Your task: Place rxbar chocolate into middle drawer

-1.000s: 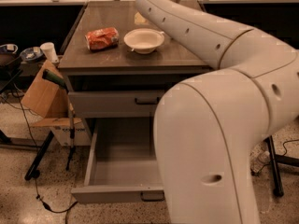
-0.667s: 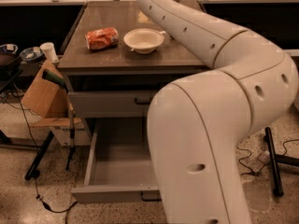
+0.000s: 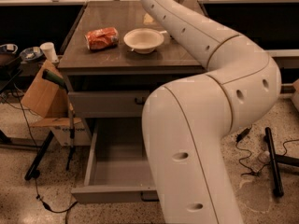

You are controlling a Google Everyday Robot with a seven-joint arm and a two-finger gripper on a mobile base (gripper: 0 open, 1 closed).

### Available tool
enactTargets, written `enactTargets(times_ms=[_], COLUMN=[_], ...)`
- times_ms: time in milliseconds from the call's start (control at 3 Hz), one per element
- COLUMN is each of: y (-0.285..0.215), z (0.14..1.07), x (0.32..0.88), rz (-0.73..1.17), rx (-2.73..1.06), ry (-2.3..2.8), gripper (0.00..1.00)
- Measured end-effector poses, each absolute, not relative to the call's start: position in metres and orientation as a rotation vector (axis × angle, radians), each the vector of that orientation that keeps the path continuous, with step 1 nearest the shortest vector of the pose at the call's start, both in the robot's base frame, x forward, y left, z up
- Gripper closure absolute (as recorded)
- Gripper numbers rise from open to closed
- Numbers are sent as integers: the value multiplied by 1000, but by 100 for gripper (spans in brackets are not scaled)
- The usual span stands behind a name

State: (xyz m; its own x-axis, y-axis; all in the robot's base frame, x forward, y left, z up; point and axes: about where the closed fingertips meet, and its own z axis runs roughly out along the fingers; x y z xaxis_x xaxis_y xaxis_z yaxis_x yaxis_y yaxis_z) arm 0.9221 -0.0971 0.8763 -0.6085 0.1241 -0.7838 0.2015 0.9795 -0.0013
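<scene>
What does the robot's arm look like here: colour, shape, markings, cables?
The arm is glossy off-white, built of thick rounded tube-like segments with thin seams between them and small dark round holes along the shell. No cables or lettering show on it. The gripper is not in view: the arm's far end runs out at the top edge.

My arm (image 3: pixel 224 78) blocks the right half of the middle drawer (image 3: pixel 117 171). Its left half is reachable from above, below the shut upper front (image 3: pixel 105 104). On the counter (image 3: pixel 107 59), snack bag (image 3: pixel 102 38) and white bowl (image 3: pixel 144 40) crowd the middle. Cardboard box (image 3: pixel 39 90) stands near the drawer's left. Gripper is out of frame, past the top.
</scene>
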Motion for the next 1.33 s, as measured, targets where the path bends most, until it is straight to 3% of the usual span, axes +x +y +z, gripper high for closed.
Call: enactTargets(times_ms=[1333], y=[-120], z=[838], x=[918], rz=[-158], rx=[382], ry=[2305], gripper=[0])
